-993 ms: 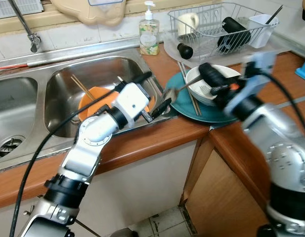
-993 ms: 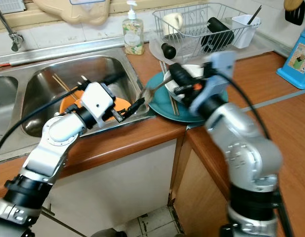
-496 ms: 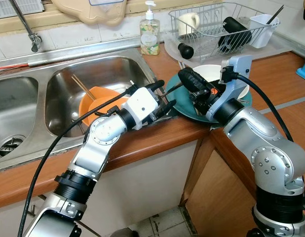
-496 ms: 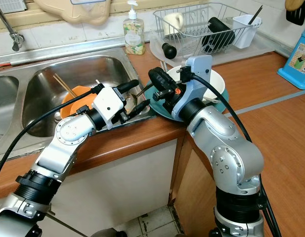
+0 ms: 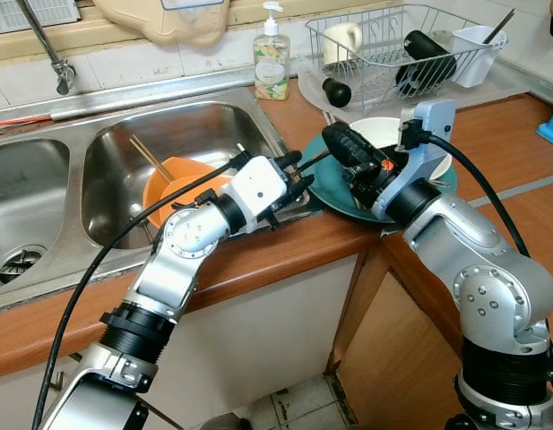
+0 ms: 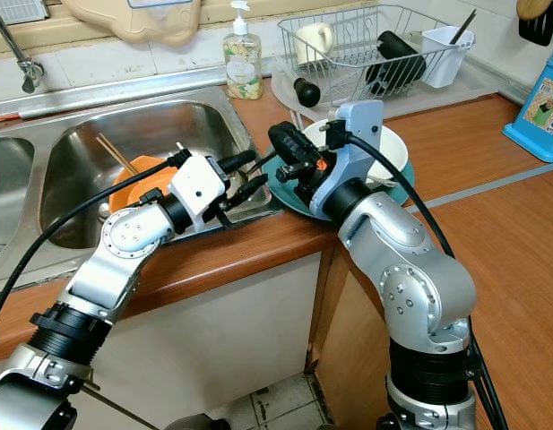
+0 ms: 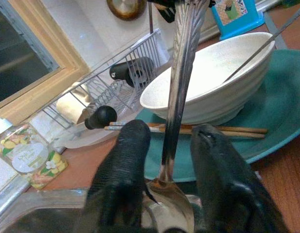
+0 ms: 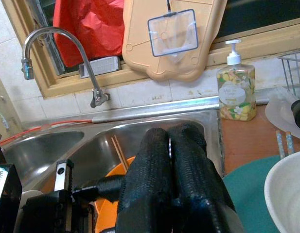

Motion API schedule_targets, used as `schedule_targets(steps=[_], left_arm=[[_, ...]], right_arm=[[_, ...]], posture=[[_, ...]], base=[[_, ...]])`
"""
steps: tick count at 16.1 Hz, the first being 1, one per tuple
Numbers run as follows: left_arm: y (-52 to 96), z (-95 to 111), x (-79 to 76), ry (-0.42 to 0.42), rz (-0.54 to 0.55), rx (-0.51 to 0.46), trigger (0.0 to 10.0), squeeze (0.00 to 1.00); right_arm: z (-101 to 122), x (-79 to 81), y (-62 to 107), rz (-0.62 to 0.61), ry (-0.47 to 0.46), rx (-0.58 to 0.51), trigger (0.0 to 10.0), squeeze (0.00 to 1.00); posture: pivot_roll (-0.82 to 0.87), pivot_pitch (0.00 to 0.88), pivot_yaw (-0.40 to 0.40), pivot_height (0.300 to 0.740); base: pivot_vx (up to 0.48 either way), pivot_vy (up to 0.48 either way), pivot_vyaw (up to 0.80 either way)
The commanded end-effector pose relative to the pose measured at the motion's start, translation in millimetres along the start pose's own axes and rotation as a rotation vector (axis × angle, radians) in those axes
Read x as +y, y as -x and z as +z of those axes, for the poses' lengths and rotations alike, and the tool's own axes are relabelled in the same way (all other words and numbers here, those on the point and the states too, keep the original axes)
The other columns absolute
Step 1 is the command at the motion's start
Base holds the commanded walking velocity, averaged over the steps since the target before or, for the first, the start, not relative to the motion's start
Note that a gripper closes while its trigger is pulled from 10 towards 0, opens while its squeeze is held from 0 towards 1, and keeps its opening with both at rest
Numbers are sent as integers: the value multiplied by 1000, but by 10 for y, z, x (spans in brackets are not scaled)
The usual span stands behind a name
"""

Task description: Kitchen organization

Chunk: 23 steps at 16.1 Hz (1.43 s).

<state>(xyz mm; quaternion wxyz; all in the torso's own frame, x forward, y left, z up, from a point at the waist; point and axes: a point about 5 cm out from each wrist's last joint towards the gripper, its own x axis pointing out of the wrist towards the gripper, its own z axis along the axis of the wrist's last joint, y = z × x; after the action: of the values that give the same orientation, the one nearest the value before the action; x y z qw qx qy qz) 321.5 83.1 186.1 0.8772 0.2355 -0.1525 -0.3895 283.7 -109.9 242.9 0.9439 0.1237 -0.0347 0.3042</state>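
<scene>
Double stainless steel sink (image 5: 195, 125) sits behind your left gripper (image 5: 292, 176), orange plastic bowl (image 5: 168, 184) with wooden chopsticks down in its near basin. Round teal plate (image 5: 334, 184) lies right under your right gripper (image 5: 346, 148), white ribbed bowl (image 5: 384, 134) on it just past the fingers.

You look mid-handoff on the long silver metal spoon (image 7: 181, 73): right gripper clamped tight on the handle end, left gripper's fingers (image 7: 125, 160) narrowly parted either side of the spoon's neck, bowl end toward the left wrist, contact unclear.

Next move, likely: close left, release right, then carry the spoon to the sink or the wire dish rack (image 5: 393, 45).

Tight room: sink rim, plate edge and both wrists crowd together. Open wooden counter (image 5: 491, 143) beyond the right arm; the basin is free space behind the left.
</scene>
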Motion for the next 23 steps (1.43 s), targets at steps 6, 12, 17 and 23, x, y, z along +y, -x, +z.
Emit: schedule_targets(steps=[6, 12, 17, 23], left_arm=[[45, -55, 46, -10, 1, 38, 0, 0], [77, -68, 110, -22, 8, 53, 0, 0], [211, -155, 320, -85, 45, 129, 0, 0], [436, -486, 685, -207, 59, 409, 0, 0]], right_arm=[[9, 36, -14, 5, 1, -7, 0, 0], [-9, 42, -29, -14, 30, -3, 10000, 635], [-11, 22, -17, -15, 80, 18, 10000, 0], [-185, 162, 104, 152, 227, 199, 10000, 0]], posture=[[-139, 0, 74, 740], [-138, 0, 80, 740], [-133, 0, 81, 740], [-138, 0, 79, 740]], base=[[0, 0, 0], [0, 0, 0], [0, 0, 0], [0, 0, 0]])
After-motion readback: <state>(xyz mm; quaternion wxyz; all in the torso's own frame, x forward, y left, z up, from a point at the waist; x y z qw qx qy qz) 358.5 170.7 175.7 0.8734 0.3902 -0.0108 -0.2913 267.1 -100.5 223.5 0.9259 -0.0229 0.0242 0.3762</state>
